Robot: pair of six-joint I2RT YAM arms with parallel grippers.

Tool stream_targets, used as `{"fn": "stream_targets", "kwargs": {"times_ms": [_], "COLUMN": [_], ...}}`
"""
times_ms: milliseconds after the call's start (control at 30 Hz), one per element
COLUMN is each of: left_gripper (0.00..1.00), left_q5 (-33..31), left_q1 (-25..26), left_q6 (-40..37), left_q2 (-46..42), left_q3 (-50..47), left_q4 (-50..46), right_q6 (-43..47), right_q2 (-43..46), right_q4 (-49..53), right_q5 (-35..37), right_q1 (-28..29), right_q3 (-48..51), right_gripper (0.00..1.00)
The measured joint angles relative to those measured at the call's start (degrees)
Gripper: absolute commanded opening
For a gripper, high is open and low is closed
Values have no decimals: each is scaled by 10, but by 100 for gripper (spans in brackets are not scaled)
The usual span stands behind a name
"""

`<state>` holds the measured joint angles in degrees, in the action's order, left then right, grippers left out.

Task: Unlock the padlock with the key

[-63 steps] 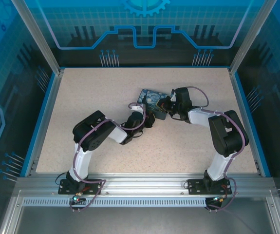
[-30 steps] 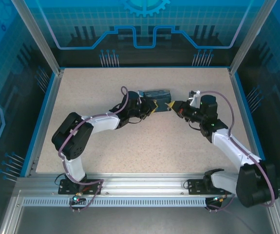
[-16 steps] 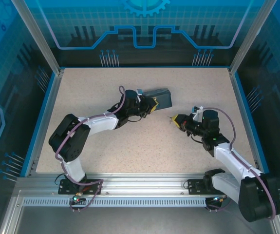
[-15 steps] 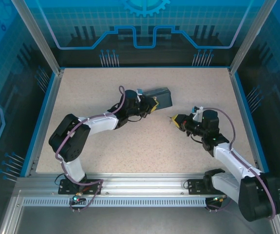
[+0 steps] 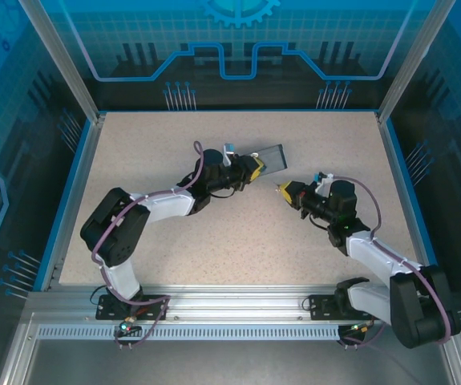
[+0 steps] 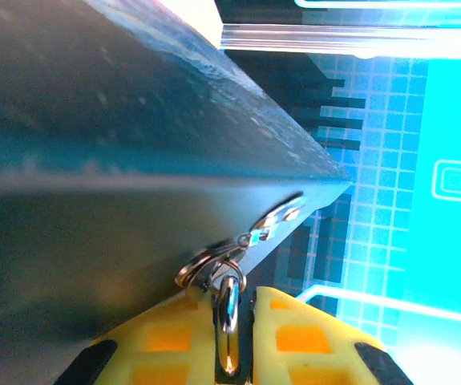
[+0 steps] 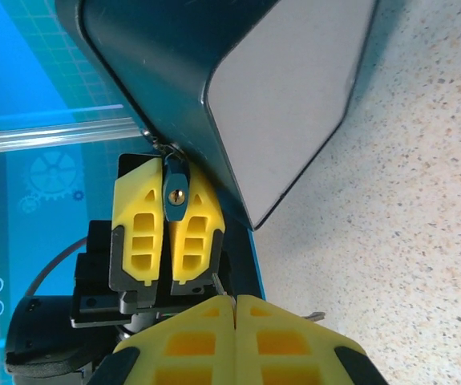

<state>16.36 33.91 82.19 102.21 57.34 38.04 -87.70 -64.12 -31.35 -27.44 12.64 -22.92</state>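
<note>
Mid-table, left pincer (image 5: 252,167) clamps padlock (image 7: 175,187), right pincer (image 5: 285,191) key (image 7: 315,316).

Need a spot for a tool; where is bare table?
Bare: speckled beige tabletop at far-left and far-right corners, and near middle between the arms. Crowded: centre, around left gripper, dark rectangular box and right gripper.

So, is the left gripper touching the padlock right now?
Touching. The right wrist view shows the padlock pinched between the two yellow fingers of the left gripper, with no gap on either side.
</note>
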Motion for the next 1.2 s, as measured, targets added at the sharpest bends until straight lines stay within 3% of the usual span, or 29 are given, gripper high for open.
{"fn": "stream_targets", "kwargs": {"times_ms": [367, 600, 833, 1200], "left_gripper": [0, 0, 0, 0], "left_q5": [-3, -13, -41, -28], "left_q1": [1, -10, -20, -34], "left_q6": [15, -21, -104, -116], "left_q2": [-4, -71, -155, -128], "left_q3": [-49, -103, -116, -129], "left_q4": [41, -8, -114, -120], "right_q6": [-10, -10, -8, -8], "right_q2": [-23, -56, -86, -112], "right_q4": [-18, -38, -57, -82], "right_q5": [14, 32, 48, 60], "right_q1": [39, 81, 112, 130], "right_q3": [-37, -42, -41, -30], "right_gripper": [0, 0, 0, 0]}}
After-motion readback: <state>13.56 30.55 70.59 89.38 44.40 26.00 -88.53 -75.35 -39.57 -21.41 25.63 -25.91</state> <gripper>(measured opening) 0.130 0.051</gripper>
